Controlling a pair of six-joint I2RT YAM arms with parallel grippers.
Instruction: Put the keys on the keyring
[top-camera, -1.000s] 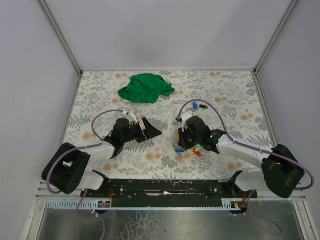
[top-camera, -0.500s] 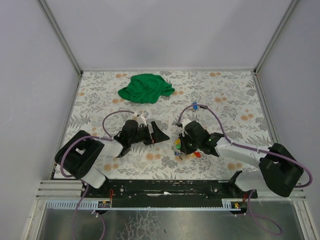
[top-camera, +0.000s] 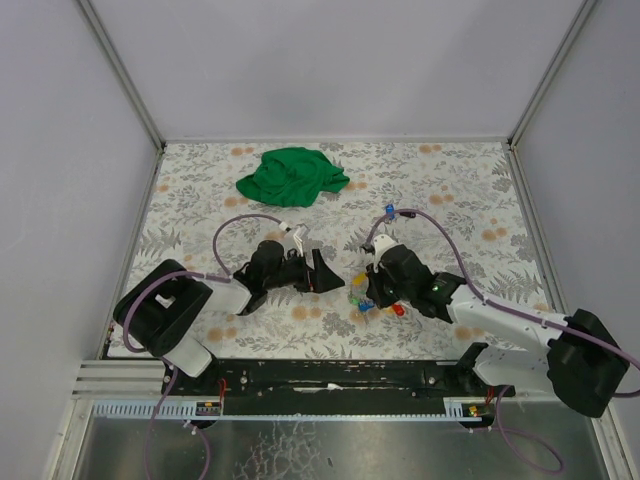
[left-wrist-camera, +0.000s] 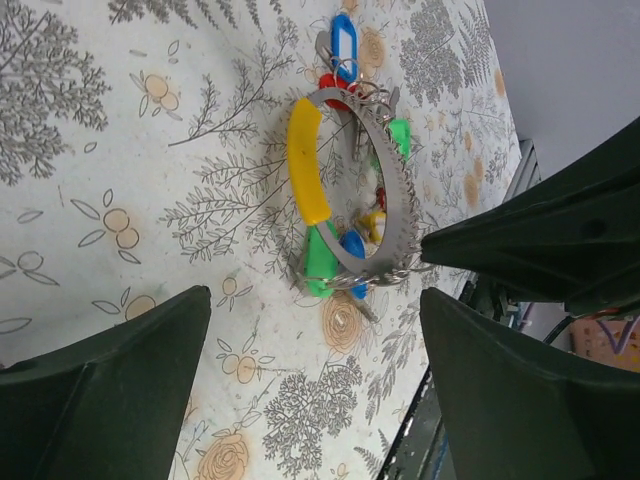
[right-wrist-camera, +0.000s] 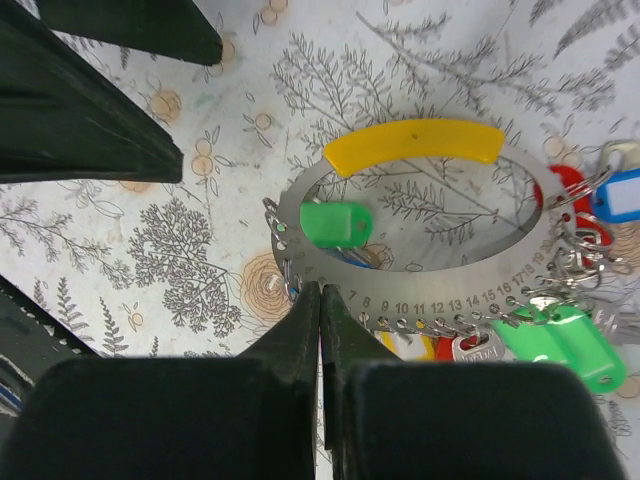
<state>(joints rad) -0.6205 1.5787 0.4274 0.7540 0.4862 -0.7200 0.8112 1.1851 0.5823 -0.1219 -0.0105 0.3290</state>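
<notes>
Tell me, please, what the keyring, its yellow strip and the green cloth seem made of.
Keyring: brushed metal, likely steel; flat grey band, stamped numbers, dull sheen. Yellow strip: probably plastic; smooth, opaque, evenly coloured. Cloth: soft fabric, matte, crumpled into folds.

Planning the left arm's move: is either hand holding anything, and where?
The right hand is shut on the flat grey metal keyring, pinching its numbered rim. The left hand is open, holding nothing.
</notes>
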